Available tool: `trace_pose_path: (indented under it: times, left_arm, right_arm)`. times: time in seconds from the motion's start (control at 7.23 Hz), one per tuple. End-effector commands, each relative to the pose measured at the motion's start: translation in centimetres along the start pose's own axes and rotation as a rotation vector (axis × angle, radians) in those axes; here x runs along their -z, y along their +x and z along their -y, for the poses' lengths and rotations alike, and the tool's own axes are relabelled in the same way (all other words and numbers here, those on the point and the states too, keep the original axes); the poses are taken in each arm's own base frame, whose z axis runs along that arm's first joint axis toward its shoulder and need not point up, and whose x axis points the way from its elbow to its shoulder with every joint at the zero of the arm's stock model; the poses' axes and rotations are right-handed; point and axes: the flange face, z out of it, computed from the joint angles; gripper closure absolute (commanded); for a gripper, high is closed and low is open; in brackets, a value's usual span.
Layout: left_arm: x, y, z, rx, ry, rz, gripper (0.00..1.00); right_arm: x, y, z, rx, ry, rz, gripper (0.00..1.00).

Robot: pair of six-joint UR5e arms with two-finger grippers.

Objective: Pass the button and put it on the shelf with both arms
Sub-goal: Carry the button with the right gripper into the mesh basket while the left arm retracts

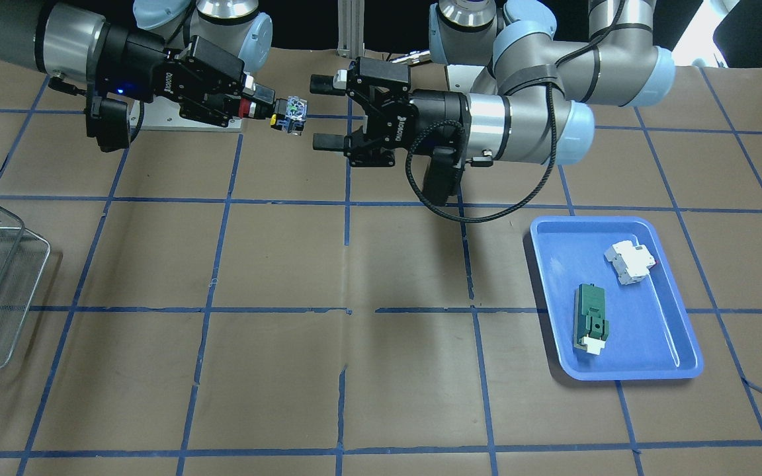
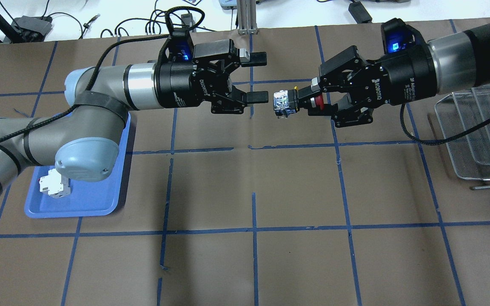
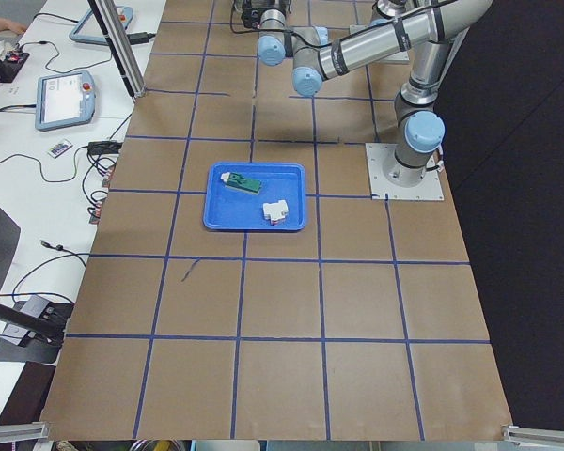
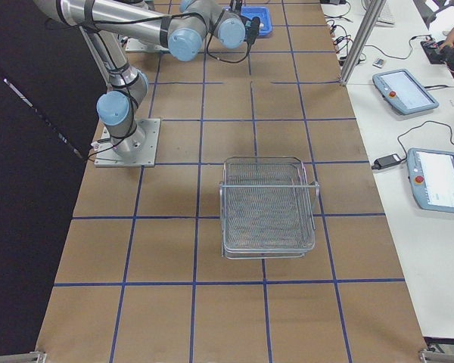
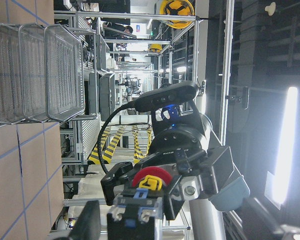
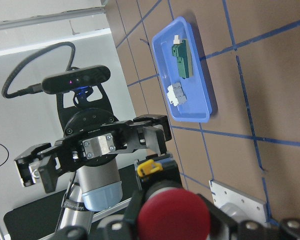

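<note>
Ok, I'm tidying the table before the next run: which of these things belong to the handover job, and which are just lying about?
In the job: button, held in the right claw; open left claw facing it; wire shelf.

Lying about: blue tray, with the green block and white breaker in it.

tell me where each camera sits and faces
front: across the table, facing the robot; left gripper, right gripper holding button.
overhead: behind the robot, looking down; both grippers, shelf.
exterior left: table's left end; left arm nearest, blue tray.
exterior right: opposite end; right arm nearest, shelf.
left wrist: sees right gripper, button.
right wrist: sees left gripper, blue tray.
front and overhead share both grippers and button.
</note>
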Motion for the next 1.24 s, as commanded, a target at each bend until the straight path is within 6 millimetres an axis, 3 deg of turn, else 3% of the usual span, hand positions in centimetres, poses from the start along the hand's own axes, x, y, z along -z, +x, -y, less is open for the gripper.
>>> trace_pose_path:
  times: [0.0, 0.28, 0.55, 0.69, 0.83, 0.97, 1.11]
  left_arm:
    - [5.8, 1.0, 3.8, 0.019, 0.124, 0.247, 0.00]
    - [8.9, -0.4, 5.1, 0.012, 0.190, 0.657, 0.00]
    - [11.7, 2.3, 5.0, 0.044, 0.208, 1.110, 0.00]
    - [13.3, 5.1, 4.7, 0.061, 0.211, 1.298, 0.00]
    - [14.3, 8.2, 3.8, 0.096, 0.192, 1.437, 0.00]
    - [13.8, 10.3, 3.4, 0.164, 0.224, 1.487, 0.00]
    - [11.7, 10.0, 3.3, 0.172, 0.229, 1.550, 0.00]
  right_arm:
    - [6.0, -1.7, 0.3, 0.051, 0.063, -0.244, 0.72]
    - [10.3, -1.4, 1.7, 0.166, 0.195, -0.634, 0.71]
    - [13.3, 0.0, 2.7, 0.219, 0.257, -0.962, 0.72]
    - [15.3, 0.8, 3.5, 0.218, 0.297, -1.108, 0.72]
    - [16.6, 3.4, 5.5, 0.180, 0.285, -1.122, 0.74]
    - [20.4, 6.3, 8.1, 0.213, 0.326, -1.153, 0.74]
    - [23.6, 11.3, 10.8, 0.252, 0.268, -1.150, 0.74]
